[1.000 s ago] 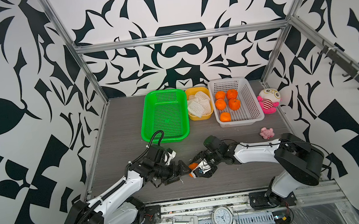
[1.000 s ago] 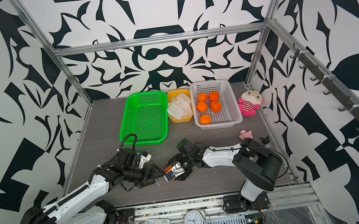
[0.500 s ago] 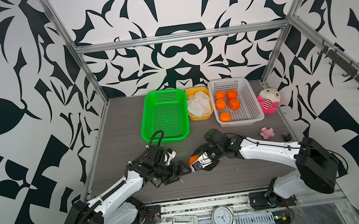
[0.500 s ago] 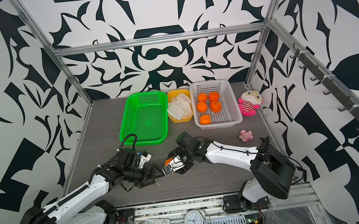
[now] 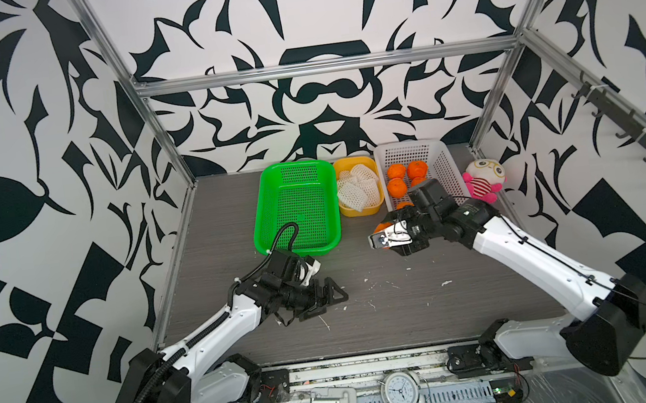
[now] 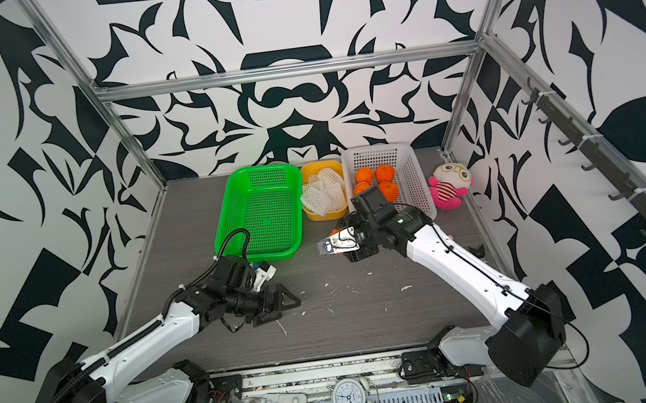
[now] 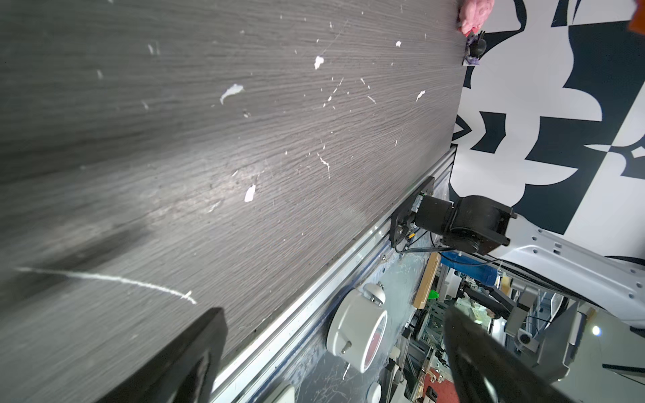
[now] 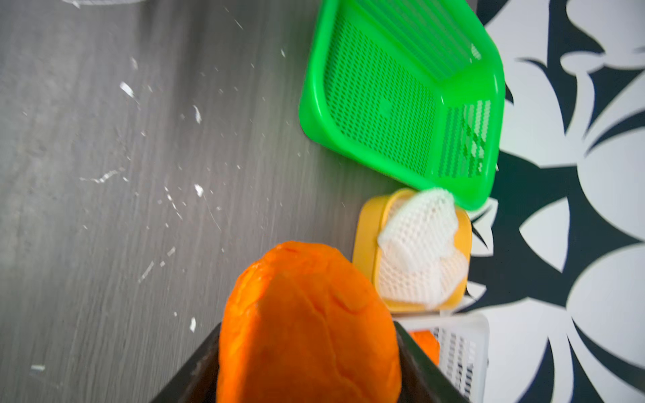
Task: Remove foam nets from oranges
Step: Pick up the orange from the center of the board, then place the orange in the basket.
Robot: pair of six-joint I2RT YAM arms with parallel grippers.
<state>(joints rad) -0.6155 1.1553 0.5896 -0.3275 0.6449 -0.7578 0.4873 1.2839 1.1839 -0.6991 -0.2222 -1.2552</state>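
**Orange-skinned and bare: one orange [image 8: 307,328] sitting in the right gripper [image 5: 385,237]**

A grey wood-grain table [image 5: 232,230] is filling the middle of both top views, running up to the patterned back wall [image 5: 310,108]. The left arm [image 5: 212,333] is reaching in from the lower left. The left gripper [image 5: 327,300] is sitting low over the table, left of centre, with its jaws standing wide apart and gripping nothing. The left wrist view is showing the tabletop and the clock past the two fingers.

The right arm [image 5: 528,252] is stretching up from the lower right. Its gripper is clasping the orange between its jaws, right of centre, just below the baskets in the frame. In the right wrist view the fruit's skin is showing bare.

Along the upper edge of the table, a green basket [image 5: 262,201] is standing at centre and a white basket [image 5: 445,166] is sitting further right. A yellow tub [image 5: 360,211] is sitting between them. A plush toy [image 5: 482,181] is leaning just right of the white basket.

The foam nets [image 5: 357,190] are lying heaped in the yellow tub. The other oranges [image 5: 395,170], at least four, are resting unwrapped in the white basket. White scraps [image 5: 444,283] are lying scattered across the table's centre.
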